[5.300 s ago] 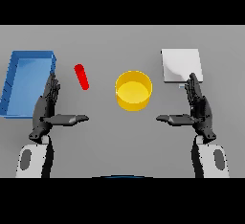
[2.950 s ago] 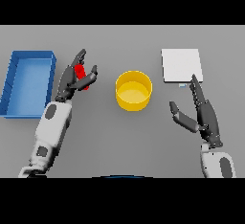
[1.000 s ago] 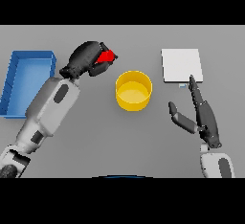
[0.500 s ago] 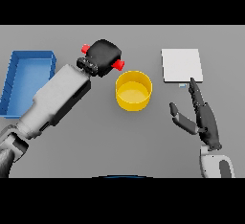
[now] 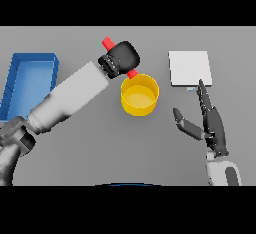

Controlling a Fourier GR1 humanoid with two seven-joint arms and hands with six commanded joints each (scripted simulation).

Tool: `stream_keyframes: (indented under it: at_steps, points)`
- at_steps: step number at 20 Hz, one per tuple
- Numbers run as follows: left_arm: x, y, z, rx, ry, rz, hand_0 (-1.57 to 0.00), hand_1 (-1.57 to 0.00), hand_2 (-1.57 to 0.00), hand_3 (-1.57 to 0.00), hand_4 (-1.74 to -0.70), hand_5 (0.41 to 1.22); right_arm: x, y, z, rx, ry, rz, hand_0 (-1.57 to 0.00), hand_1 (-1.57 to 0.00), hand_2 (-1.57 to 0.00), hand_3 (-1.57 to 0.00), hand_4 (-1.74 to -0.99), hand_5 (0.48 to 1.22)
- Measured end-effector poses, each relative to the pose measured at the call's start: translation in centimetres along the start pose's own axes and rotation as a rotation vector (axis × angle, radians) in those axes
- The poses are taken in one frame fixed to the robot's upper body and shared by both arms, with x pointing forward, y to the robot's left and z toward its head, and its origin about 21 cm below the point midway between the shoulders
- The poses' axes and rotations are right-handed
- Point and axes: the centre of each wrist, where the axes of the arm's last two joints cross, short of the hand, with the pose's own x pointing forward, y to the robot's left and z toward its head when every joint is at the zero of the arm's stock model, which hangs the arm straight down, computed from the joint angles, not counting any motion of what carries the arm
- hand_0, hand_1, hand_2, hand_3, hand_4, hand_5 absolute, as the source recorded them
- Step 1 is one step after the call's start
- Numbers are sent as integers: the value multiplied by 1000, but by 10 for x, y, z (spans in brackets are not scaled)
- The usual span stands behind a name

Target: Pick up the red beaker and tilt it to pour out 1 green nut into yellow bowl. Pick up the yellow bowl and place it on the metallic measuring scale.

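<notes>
Beaker now tips lower over the yellow bowl rim, clenched in the left hand, so pouring seems underway; right hand waits open.

left hand over yellow bowl rim, bowl's right side unobstructed

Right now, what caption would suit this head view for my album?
Left hand tilts the red beaker over the yellow bowl; right hand waits open.
</notes>
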Motion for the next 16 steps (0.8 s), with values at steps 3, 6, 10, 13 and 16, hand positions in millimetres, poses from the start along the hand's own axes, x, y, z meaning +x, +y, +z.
stream_keyframes:
  at_steps: [3, 6, 10, 13, 16]
  points:
    - [-3, 6, -1, -14, -1, -134, -1571, -1571, -1571, -1547, -1737, 1221, 0, -1, -3, -4, -3, 14, 1, 1, 1, 1, -1160, 569]
    - [6, 8, -5, -44, -32, -264, -1571, -1571, -1571, -1559, -1738, 1221, -1, 1, -2, -2, -14, -11, 1, 1, 1, 1, -1147, 566]
    - [8, 12, -6, -59, -47, -408, -1571, -1571, -1571, -1566, -1734, 1221, -1, 2, 0, -12, 3, -8, 1, 1, 1, 1, -1132, 573]
    - [11, 14, -10, -61, -55, -495, -1571, -1571, -1571, -1568, -1732, 1221, -3, -3, 0, -5, -16, -4, 1, 1, 1, 1, -1135, 580]
    - [16, 29, -12, -46, -47, -597, -1571, -1571, -1571, -1570, -1733, 1221, -3, -3, 0, -8, -3, -5, 1, 1, 1, 1, -1128, 575]
